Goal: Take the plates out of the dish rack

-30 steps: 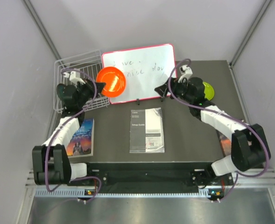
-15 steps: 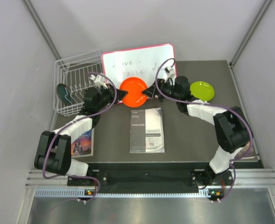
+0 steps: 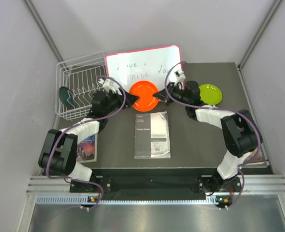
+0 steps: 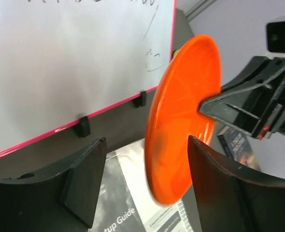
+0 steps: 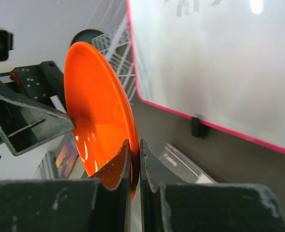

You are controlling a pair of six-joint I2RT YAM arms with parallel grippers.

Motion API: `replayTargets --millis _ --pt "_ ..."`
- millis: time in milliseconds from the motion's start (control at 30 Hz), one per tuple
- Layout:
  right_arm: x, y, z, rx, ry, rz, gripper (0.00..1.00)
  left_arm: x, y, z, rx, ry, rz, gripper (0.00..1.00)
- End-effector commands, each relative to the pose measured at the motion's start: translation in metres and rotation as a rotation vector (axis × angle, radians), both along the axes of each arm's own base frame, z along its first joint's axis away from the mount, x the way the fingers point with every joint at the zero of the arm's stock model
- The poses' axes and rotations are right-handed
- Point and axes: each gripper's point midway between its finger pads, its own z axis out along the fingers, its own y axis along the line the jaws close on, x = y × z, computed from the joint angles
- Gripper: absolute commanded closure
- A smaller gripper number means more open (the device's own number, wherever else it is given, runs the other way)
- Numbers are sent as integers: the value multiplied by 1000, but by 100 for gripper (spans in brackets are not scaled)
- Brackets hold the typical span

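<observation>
Whiteboard (image 3: 142, 60) stands close behind the orange plate (image 3: 143, 93); booklet (image 3: 152, 135) lies flat in front

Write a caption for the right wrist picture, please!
The right gripper pinches the rim of the orange plate, held on edge in front of the red-framed whiteboard.

orange plate (image 3: 143, 94) moves from dish rack (image 3: 79, 84) side to centre; right gripper (image 3: 157, 95) clamps its rim; left gripper (image 3: 132, 99) apparently lets go
</observation>
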Motion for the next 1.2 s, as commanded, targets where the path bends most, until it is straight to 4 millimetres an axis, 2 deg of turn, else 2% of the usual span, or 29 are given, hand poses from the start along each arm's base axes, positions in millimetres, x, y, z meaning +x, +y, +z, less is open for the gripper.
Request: replayTargets --millis 0,33,100,133,200,233,267,300,333,367,400,433,467,533,567,600,633,667,700,767,867,1000,1167 --pt "17 -63 30 1 -98 -237 100 15 11 5 98 -55 78 24" --pt "17 -89 34 -16 -112 -312 100 13 18 1 131 -37 104 21" --pt "21 -126 30 -52 -101 -446 100 22 38 1 213 -62 206 18" --pt "17 -155 31 -70 -110 -523 100 21 46 10 251 -95 231 16" --pt "15 -193 25 -116 -97 -650 100 23 65 15 311 -95 314 13" --pt "10 -218 32 -132 -119 -725 100 21 72 28 323 -127 347 11" --pt "9 -238 32 -155 -119 -804 100 20 81 31 364 -134 375 10" --pt "7 -251 31 -175 -114 -852 100 21 89 42 369 -156 415 7" --pt "4 -267 28 -212 -101 -900 100 22 105 57 397 -194 491 3" --pt "5 -288 25 -246 -86 -989 100 23 116 65 409 -209 526 1" --pt "7 -297 24 -253 -73 -1021 100 24 125 77 420 -219 554 1" --pt "8 -316 22 -257 -55 -1067 100 24 136 86 431 -223 590 1" --pt "11 -323 22 -250 -53 -1084 100 27 154 98 430 -229 638 1" --pt "21 -338 18 -244 -32 -1117 100 28 173 103 425 -221 676 1" --pt "25 -344 15 -256 -8 -1128 100 29 197 104 427 -209 727 1" --pt "32 -349 22 -247 -11 -1144 100 29 209 104 420 -198 758 1" --pt "38 -357 13 -259 15 -1148 100 29 215 103 402 -188 779 1" --pt "41 -362 10 -262 31 -1153 100 29 239 100 404 -174 828 1" --pt "49 -366 6 -260 44 -1154 100 29 246 99 403 -168 847 1" --pt "56 -373 2 -259 57 -1141 100 32 259 92 419 -144 872 1" --pt "70 -382 -14 -273 109 -1136 100 37 272 80 414 -115 894 1" --pt "93 -382 -40 -240 152 -1074 100 46 285 57 373 -50 890 1" --pt "114 -373 -64 -218 199 -984 100 50 301 41 340 -12 920 1"
